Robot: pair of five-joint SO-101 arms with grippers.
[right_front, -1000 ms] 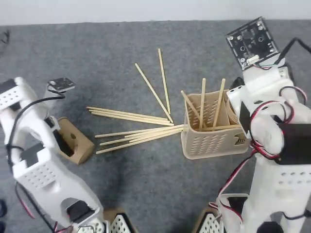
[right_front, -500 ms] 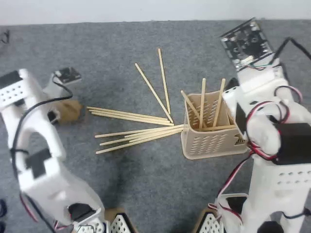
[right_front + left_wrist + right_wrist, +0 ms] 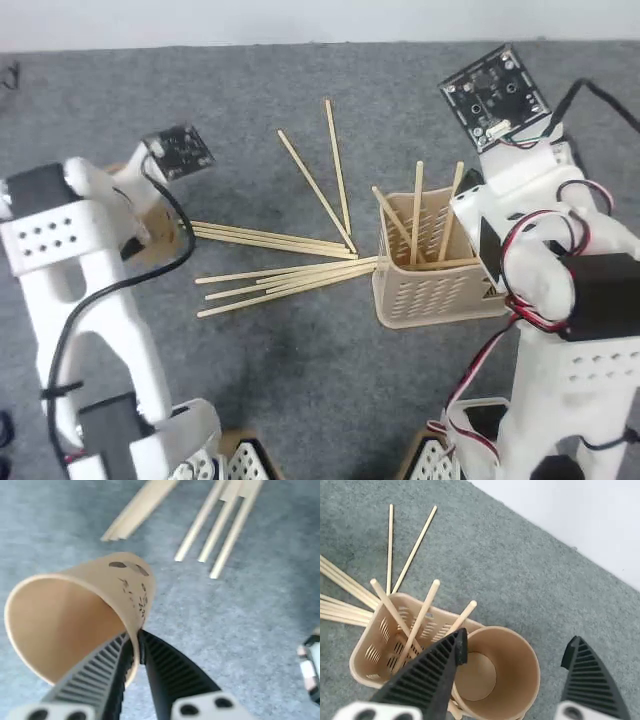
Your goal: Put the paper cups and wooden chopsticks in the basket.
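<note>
The left wrist view gave the grip in close detail. The left gripper had its two fingers pinched together on the rim wall of a paper cup, one finger inside the mouth and one outside. The cup was tipped on its side over the grey carpet.

In the high view that arm stood well apart from the basket, past the far ends of the loose chopsticks, whose near ends met the basket's wall.

The right wrist view looked down into the basket. A second cup stood upright inside it beside four chopsticks in the basket. The right gripper hung above that cup with its fingers spread wide, gripping nothing.

Bare carpet lay open on the basket's near side, towards the arm bases. A pale wall strip bordered the carpet's far edge.
</note>
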